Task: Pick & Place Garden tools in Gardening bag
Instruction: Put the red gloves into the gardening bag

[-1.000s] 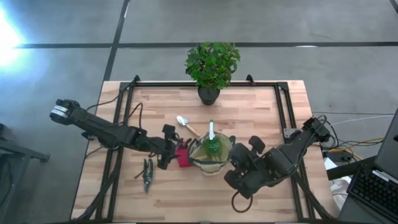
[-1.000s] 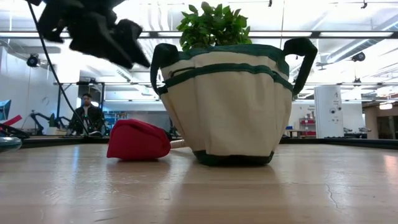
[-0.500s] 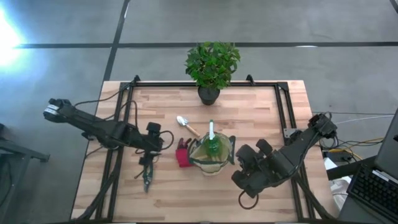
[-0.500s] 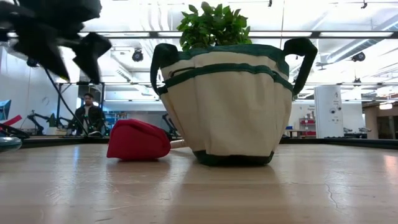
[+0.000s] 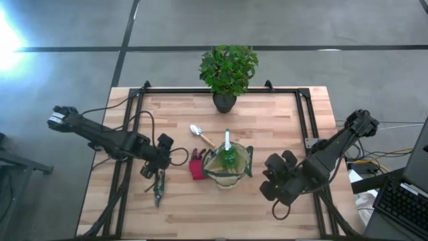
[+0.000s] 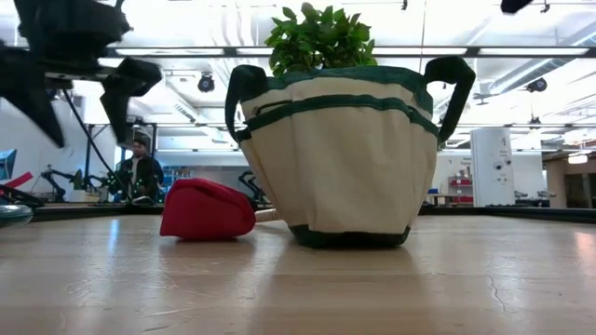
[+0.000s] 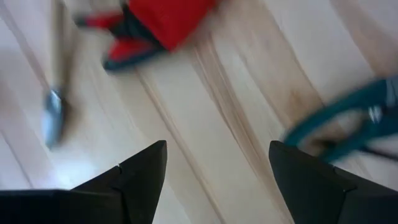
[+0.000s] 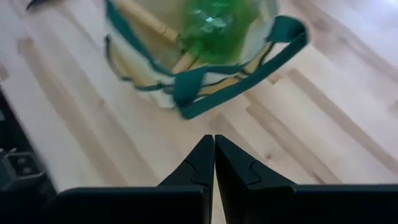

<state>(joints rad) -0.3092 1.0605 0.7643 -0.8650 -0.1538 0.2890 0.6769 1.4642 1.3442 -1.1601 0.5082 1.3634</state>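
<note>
Near the counter (image 5: 281, 114) centre, high view: gardening bag (image 5: 227, 169) holding the green spray bottle (image 5: 229, 157); red glove (image 5: 196, 166) touching its left side, trowel (image 5: 200, 134) behind, pruners (image 5: 158, 187) toward the left edge. Left end effector (image 5: 152, 167) hovers above the pruners. Low view: glove beside bag (image 6: 340, 154). Left wrist view: fingers (image 7: 140, 174) spread. Right wrist view: right end effector (image 8: 214, 163) pressed together, near the bag's right side.
</note>
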